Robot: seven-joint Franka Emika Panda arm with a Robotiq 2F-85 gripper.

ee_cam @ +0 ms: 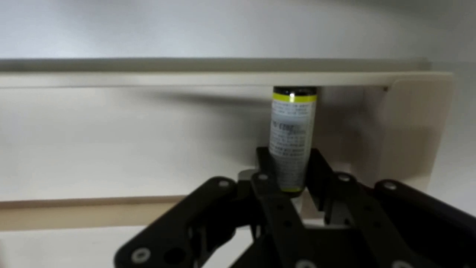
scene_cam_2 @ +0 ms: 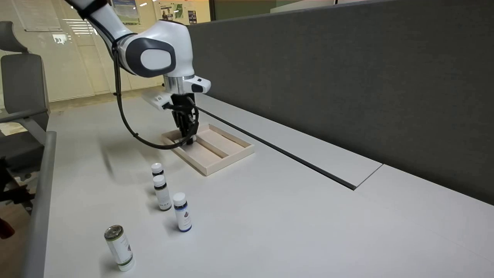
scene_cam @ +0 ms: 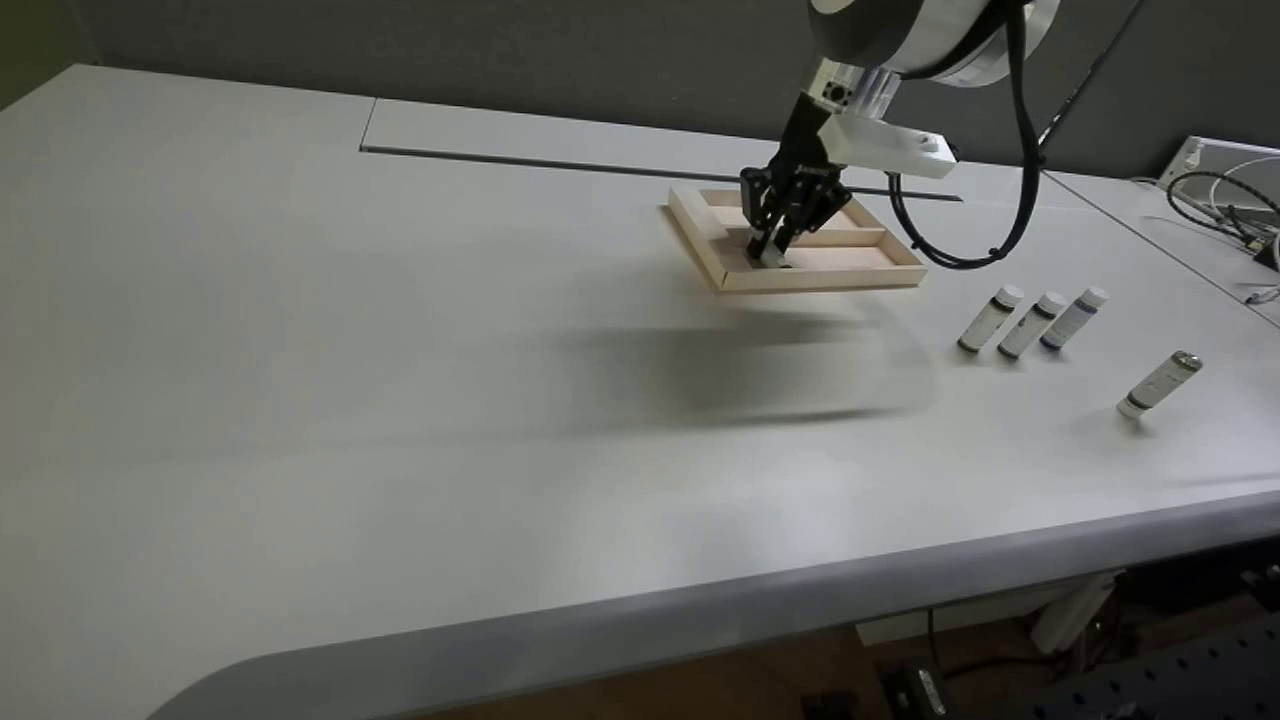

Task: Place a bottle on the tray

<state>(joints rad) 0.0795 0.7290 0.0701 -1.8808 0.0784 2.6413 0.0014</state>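
The light-wood tray [scene_cam: 822, 280] lies at the back of the table in both exterior views; its rim also shows in the other picture [scene_cam_2: 230, 157] and in the wrist view [ee_cam: 167, 79]. My gripper [ee_cam: 288, 160] is shut on a white-labelled bottle [ee_cam: 292, 128] with a yellow band and dark end. The bottle reaches toward the tray's rim in the wrist view. In the exterior views the gripper [scene_cam: 768, 248] points down inside the tray's near compartment, close to one short end [scene_cam_2: 189, 139]. Only a small pale bit of the held bottle [scene_cam: 773, 258] shows there. Whether it touches the tray floor cannot be told.
Several similar bottles stand on the table beside the tray: three white-capped ones grouped together [scene_cam: 1032, 326] [scene_cam_2: 163, 195] and a separate one with its white end down [scene_cam: 1160, 384]. A divider [scene_cam_2: 211, 147] splits the tray. A grey partition [scene_cam_2: 347, 77] runs behind.
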